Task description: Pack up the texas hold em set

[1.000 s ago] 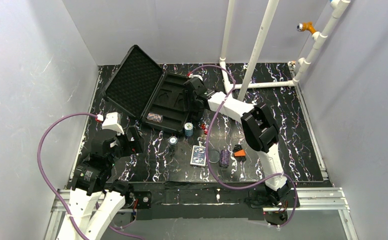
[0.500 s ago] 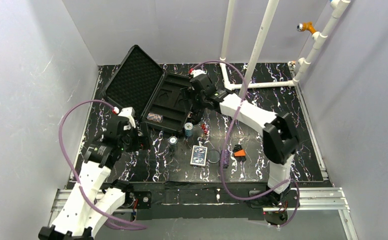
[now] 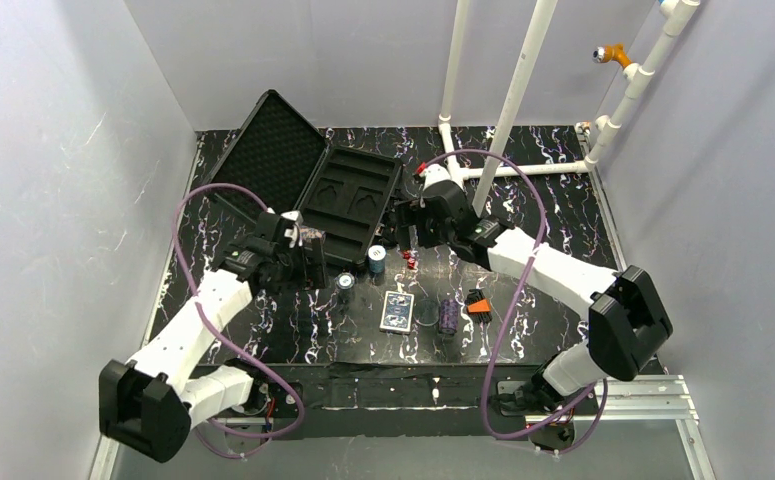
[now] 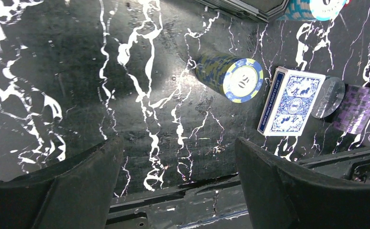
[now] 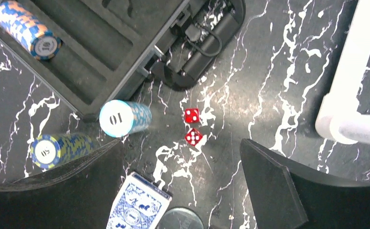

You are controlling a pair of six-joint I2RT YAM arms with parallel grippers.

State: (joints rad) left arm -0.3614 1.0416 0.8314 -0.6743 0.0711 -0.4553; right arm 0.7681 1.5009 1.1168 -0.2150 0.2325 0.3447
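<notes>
The black case point(image 3: 263, 165) lies open at the back left, its moulded tray point(image 3: 355, 196) holding one orange-and-blue chip roll point(image 3: 310, 236) point(image 5: 27, 28). In front of it lie a teal roll point(image 3: 376, 260) point(image 5: 123, 118), a dark blue roll point(image 3: 345, 285) point(image 4: 230, 76), the blue-backed deck point(image 3: 396, 311) point(image 4: 290, 102), a round disc point(image 3: 427, 313) point(image 4: 328, 98) and a purple roll point(image 3: 448, 315) point(image 4: 357, 109). My left gripper point(image 3: 311, 263) point(image 4: 179, 152) is open and empty, left of the dark roll. My right gripper point(image 3: 408, 230) point(image 5: 180, 157) is open and empty above two red dice point(image 5: 192, 126).
A small orange-and-black object point(image 3: 478, 303) lies right of the purple roll. White PVC pipes point(image 3: 508, 110) point(image 5: 354, 95) rise behind my right arm. Grey walls close in both sides. The case handle point(image 5: 206, 47) faces the dice.
My left arm has reached forward and right, up to the case's front corner. My right gripper has drawn back from over the tray to the right, above the dice.
</notes>
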